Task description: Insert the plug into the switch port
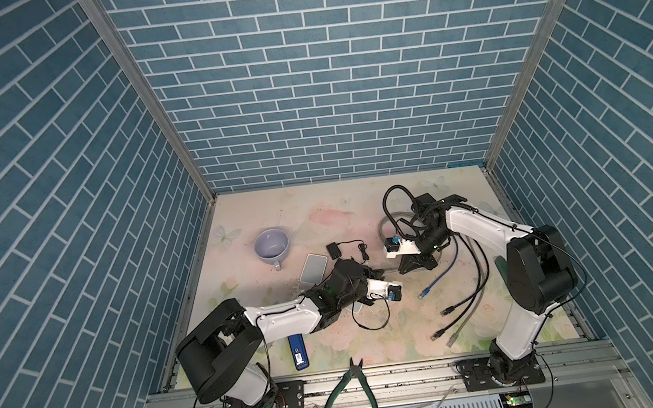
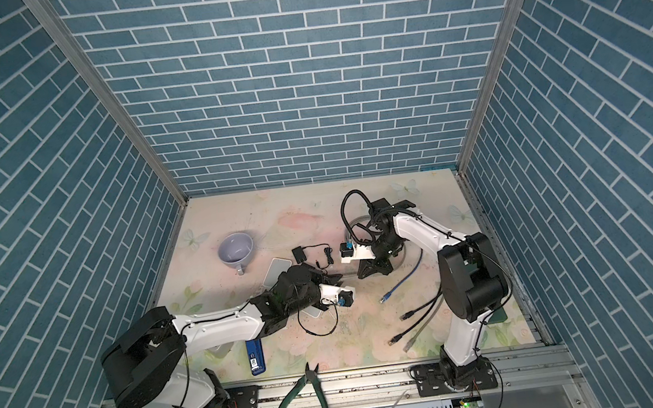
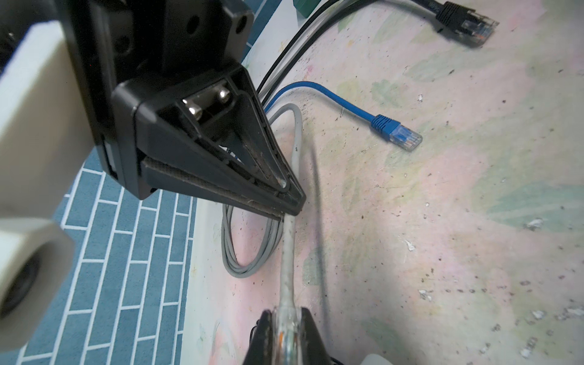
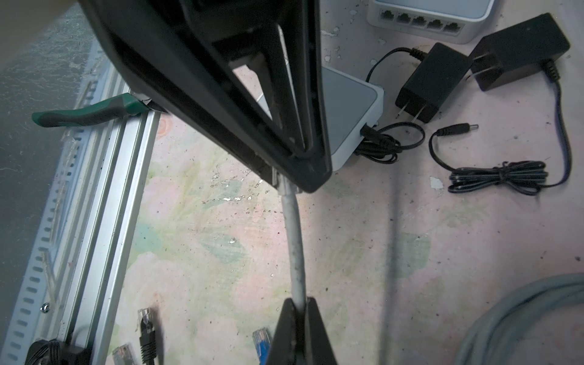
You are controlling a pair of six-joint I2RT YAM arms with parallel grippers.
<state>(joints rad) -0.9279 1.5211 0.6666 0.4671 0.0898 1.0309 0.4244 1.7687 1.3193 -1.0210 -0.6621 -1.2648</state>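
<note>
Plug (image 3: 284, 335) first: my left end effector (image 3: 286, 311) is clamped on it, the clear body mostly buried between the fingers (image 3: 311, 341), lifted off the tabletop (image 3: 442, 221). My right end effector (image 3: 290, 207) is pinched on the same grey cable (image 3: 289, 252) just beyond. Past them, one switch (image 4: 350, 104) lies half hidden behind the left end effector, ports out of sight; a second switch (image 4: 420, 19), cut off by the frame edge, shows five ports. I read no lettering; the white label on the blue stick (image 1: 298, 352) is too small.

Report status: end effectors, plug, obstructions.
Both shut: left end effector on plug, right end effector on grey cable. Plug not in switch. Nearest clutter: power adapters beside switch.
</note>
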